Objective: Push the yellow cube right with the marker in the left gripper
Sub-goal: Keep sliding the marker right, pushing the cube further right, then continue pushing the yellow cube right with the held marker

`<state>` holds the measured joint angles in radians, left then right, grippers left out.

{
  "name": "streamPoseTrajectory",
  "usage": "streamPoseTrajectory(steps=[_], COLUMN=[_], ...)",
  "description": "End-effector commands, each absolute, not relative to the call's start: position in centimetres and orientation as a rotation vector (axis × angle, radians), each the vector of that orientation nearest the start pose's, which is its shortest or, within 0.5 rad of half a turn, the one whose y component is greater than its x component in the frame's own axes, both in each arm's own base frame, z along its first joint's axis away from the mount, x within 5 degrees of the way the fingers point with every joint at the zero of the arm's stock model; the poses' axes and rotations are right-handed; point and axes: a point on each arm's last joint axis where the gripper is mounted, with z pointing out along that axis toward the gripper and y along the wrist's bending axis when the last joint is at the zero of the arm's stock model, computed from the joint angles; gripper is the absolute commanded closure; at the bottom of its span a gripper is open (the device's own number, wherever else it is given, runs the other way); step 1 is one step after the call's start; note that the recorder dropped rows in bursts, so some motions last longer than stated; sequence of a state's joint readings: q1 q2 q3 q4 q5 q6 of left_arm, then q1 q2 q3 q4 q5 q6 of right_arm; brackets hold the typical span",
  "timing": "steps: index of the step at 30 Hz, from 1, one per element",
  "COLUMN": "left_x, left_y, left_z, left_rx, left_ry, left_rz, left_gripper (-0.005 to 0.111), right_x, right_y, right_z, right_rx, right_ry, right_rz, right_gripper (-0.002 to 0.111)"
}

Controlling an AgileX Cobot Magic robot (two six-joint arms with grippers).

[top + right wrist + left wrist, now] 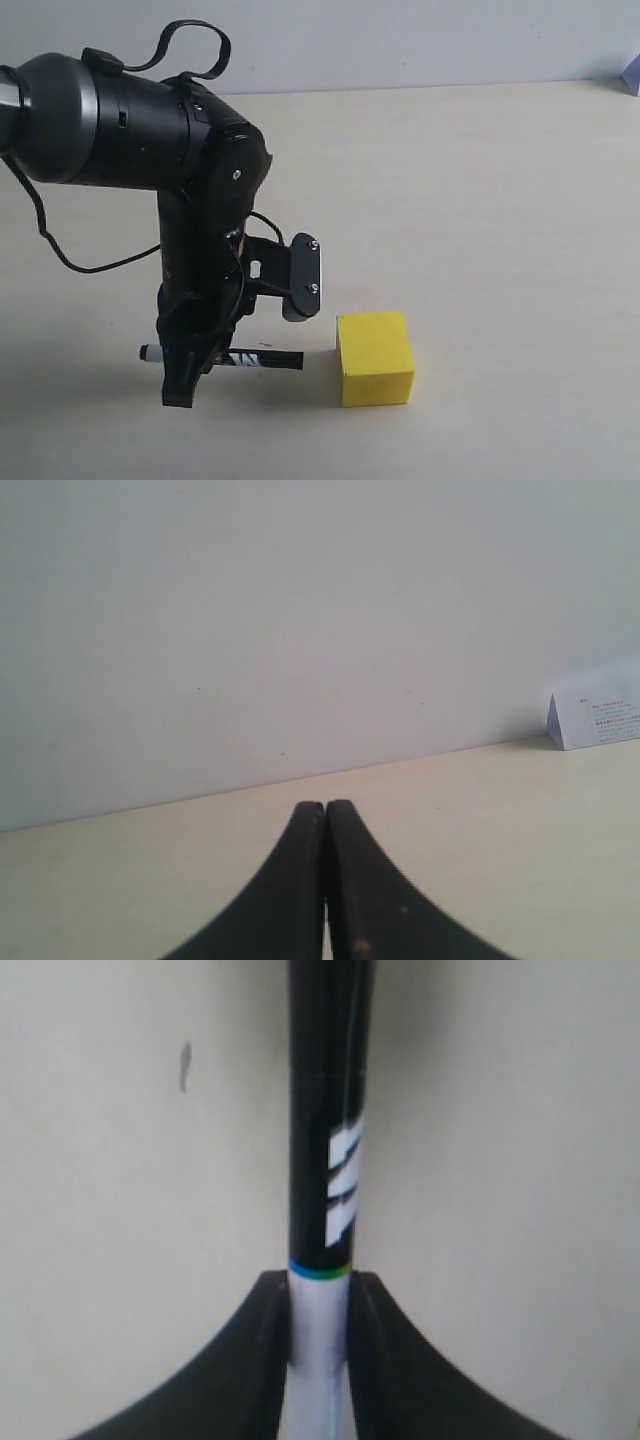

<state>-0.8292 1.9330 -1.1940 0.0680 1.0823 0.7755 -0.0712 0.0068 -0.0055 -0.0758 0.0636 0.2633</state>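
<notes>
Left tool [185, 378] gripping marker [262, 358] low over surface [500, 200]; marker's long axis pointing right, tip just short of left face of yellow cube [375, 357].

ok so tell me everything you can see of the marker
The marker is a slim, glossy pen: a black half with white lettering, a thin green-blue ring, then a white barrel with a dark end. It is held level and low over the table. The left gripper is shut on the white barrel, one finger on each side. The marker's other end stops a little short of the yellow cube.
</notes>
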Motion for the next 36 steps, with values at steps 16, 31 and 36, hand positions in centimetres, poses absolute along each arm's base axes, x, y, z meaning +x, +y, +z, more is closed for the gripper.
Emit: streamPoseTrajectory(steps=[16,31,36], left_x=[21.2,22.0,22.0], left_y=[-30.4,-30.1,-29.9], left_z=[15.9,16.1,16.3], left_rx=[-2.336,-2.158,-2.141], left_ry=[-1.993,-2.043,-2.066], left_rz=[-0.069,-0.136,-0.152], left_gripper=[0.107,0.107,0.107], right_x=[5.6,5.6,5.6], right_y=[-0.4,-0.4,-0.4], right_z=[20.8,20.8,20.8], right_rx=[0.199,0.199,0.199], right_ry=[1.531,1.531,1.531], right_rz=[0.087,0.087,0.087], right_gripper=[0.108,0.108,0.108])
